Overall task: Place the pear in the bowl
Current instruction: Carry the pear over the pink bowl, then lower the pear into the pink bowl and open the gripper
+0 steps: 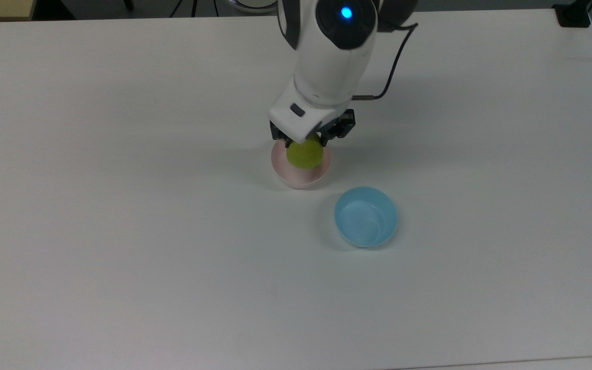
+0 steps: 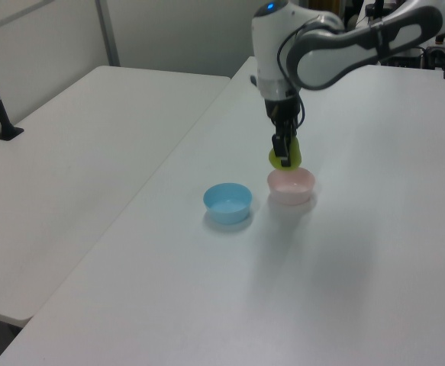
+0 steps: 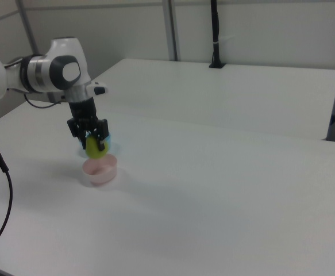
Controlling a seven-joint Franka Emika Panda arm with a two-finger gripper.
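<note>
White table [image 1: 121, 231] bearing pink bowl [image 1: 298, 177], blue bowl [image 1: 366, 217].

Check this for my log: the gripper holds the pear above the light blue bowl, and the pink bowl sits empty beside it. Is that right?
Not quite. The gripper holds the pear above the pink bowl, not the light blue bowl; the top view shows it, and the left view shows the pear just over the pink rim. The light blue bowl sits empty beside it.
</note>
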